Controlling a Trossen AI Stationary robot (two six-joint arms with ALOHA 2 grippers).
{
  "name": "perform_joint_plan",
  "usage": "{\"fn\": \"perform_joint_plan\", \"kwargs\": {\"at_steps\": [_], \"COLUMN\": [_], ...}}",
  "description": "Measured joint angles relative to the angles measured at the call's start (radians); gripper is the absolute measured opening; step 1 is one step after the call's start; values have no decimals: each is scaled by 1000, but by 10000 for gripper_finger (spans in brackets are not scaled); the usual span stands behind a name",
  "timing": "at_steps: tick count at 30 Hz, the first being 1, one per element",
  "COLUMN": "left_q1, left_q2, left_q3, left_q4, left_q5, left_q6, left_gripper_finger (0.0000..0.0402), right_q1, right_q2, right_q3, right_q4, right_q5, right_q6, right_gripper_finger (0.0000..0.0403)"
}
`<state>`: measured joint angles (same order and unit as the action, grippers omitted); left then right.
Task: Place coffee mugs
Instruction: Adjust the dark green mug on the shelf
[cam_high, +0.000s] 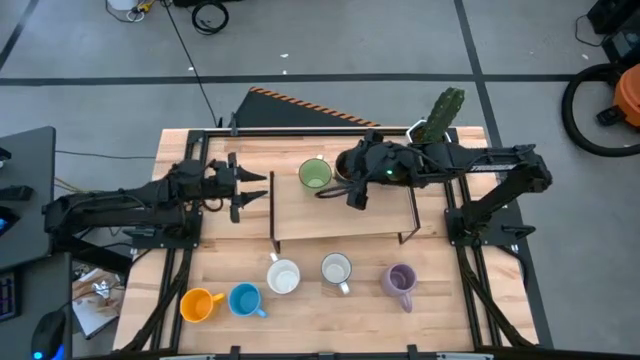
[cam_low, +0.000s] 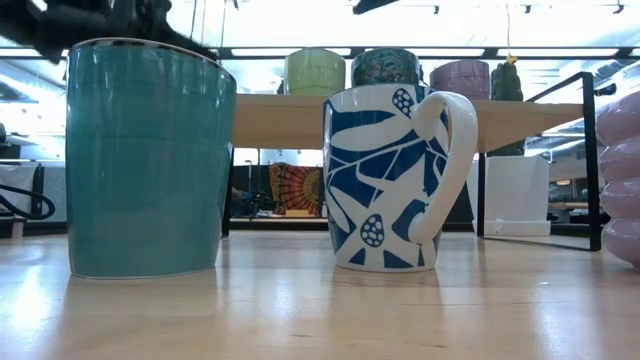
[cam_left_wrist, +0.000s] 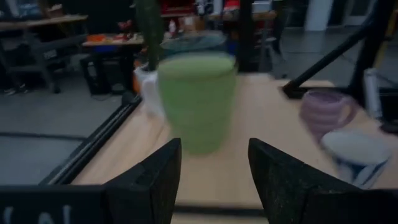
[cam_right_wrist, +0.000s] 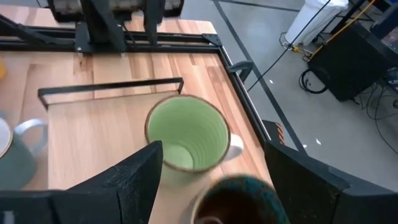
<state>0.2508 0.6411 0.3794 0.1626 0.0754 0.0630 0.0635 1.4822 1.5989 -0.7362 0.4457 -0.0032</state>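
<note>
- Green mug (cam_high: 314, 174) upright on the raised shelf (cam_high: 300, 215), just beside a dark mug (cam_right_wrist: 236, 200).
- Right hand (cam_high: 357, 192) over the dark mug, fingers spread wide, gripping nothing.
- Left hand (cam_high: 252, 189) at the shelf's left end, open, empty.
- Orange mug (cam_high: 198, 304), blue mug (cam_high: 245, 299), two white mugs (cam_high: 284, 276) and purple mug (cam_high: 400, 281) in a row on the table (cam_high: 440, 310).

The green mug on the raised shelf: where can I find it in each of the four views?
High view: green mug on the wooden shelf, upper centre.
Low view: it stands on the shelf, leftmost of three mugs there.
Left wrist view: centre, beyond the open left gripper.
Right wrist view: centre, seen from above, beyond the open right gripper.
Shared landmark: the shelf.
</note>
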Motion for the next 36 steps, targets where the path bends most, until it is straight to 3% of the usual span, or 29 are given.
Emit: {"fn": "perform_joint_plan", "kwargs": {"at_steps": [7,16,23,36], "left_q1": [0,0,0,0], "left_q2": [-1,-3,0,0], "left_q3": [-126,-144,-144,-144], "left_q4": [116,145,133,121], "left_q5": [-21,-24,-23,-23], "left_q6": [5,60,47,7], "left_gripper_finger": [194,194,194,194], "right_q1": [-15,-21,-58,-93], "right_q2": [153,300,330,333], "right_q3": [173,412,430,431], "right_q4": [-46,-175,-246,-308], "right_q5": [-7,-6,-5,-37], "right_q6": [1,19,121,139], "right_gripper_finger": [287,287,287,287]}}
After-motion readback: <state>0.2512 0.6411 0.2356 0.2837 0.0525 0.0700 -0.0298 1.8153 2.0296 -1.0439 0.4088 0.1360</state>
